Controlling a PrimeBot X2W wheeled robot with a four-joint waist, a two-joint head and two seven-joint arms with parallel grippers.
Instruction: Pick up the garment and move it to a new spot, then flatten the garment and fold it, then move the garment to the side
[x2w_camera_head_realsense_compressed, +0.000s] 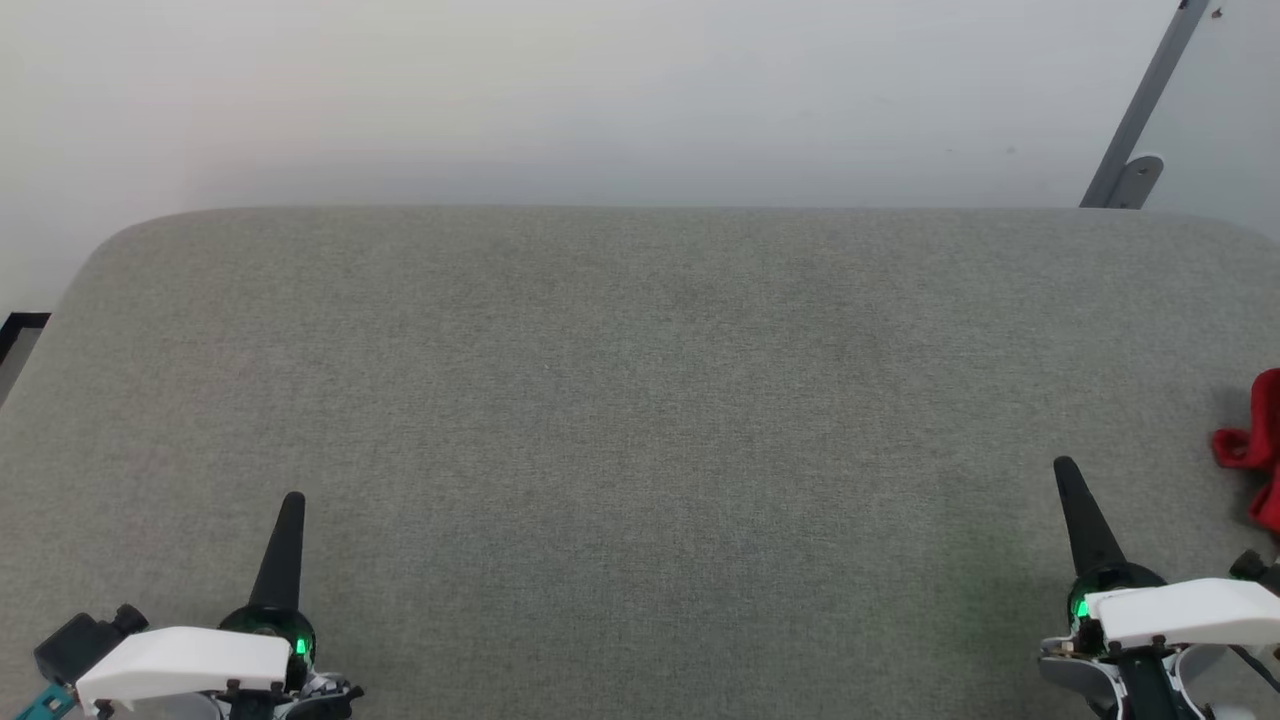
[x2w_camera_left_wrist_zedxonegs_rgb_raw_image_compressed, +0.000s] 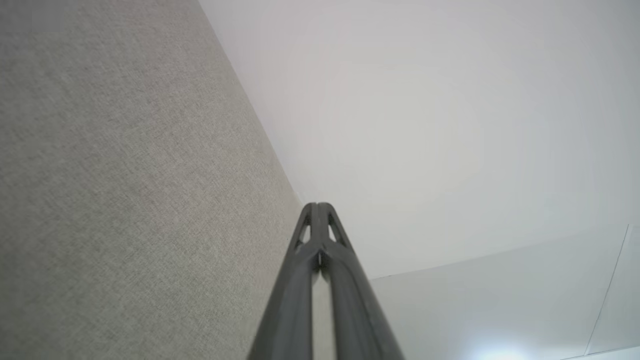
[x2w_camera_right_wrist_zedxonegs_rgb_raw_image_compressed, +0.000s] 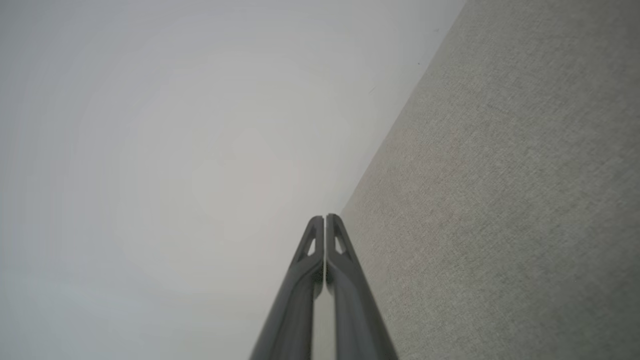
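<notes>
Both arms rest low in the frame: left gripper (x2w_camera_head_realsense_compressed: 291, 508) lower left, right gripper (x2w_camera_head_realsense_compressed: 1066, 472) lower right, fingers (x2w_camera_left_wrist_zedxonegs_rgb_raw_image_compressed: 292, 300) pressed together and empty. The red garment (x2w_camera_head_realsense_compressed: 1254, 446) lies bunched at the right edge of the grey worktop (x2w_camera_head_realsense_compressed: 640, 400), partly cut off. A reach there could pinch poorly or drag it off.

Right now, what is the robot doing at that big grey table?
Nothing is being handled yet. The robot's left tool and right tool are both shut and empty, near the front of the wide grey fabric-covered table. A crumpled red cloth garment lies at the right edge of the head view, apart from the right tool, not yet picked up.
</notes>
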